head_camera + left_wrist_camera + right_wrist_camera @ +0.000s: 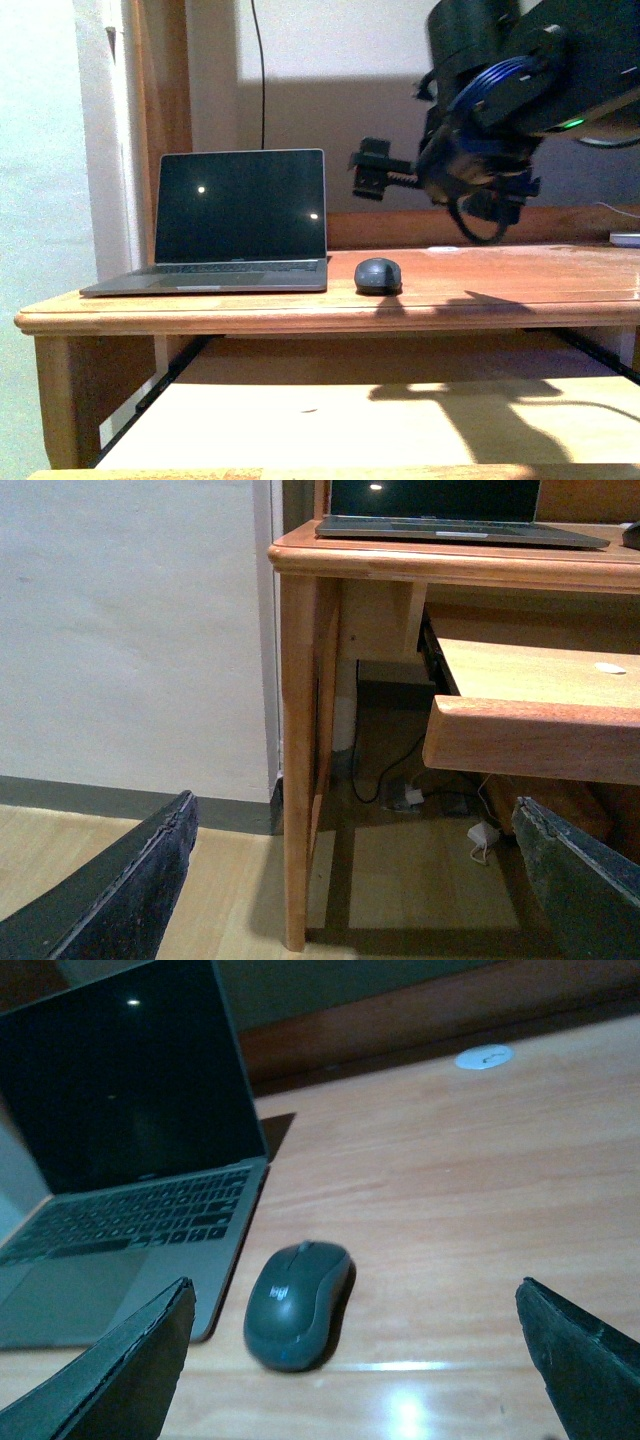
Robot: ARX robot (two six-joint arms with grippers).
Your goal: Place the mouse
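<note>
The mouse point(378, 274) sits on the wooden desk point(520, 285) close to the tabletop's front edge, roughly midway along it. It lies just beside the front right corner of the open laptop point(240, 215), with a narrow strip of bare wood between them. The laptop's screen is dark, and it takes up the left end of the tabletop, its base reaching toward the front left corner.

The right gripper point(368, 170) hangs in the air above the tabletop, up and to the right of the mouse and well clear of it. In the right wrist view its two fingers point(130, 1370) are spread wide with nothing between them. The mouse point(298, 1303) lies free on the wood next to the laptop point(110, 1110).

A small white disc point(484, 1057) lies near the back edge, and a pale flat object point(625, 239) lies at the right edge.

The left gripper point(352, 810) is low, below tabletop level, by the desk's front left leg point(297, 780). It is spread wide and holds nothing. A pull-out shelf point(530, 730) juts forward under the tabletop. Cables point(400, 780) and a white plug point(483, 837) lie on the floor beneath.
</note>
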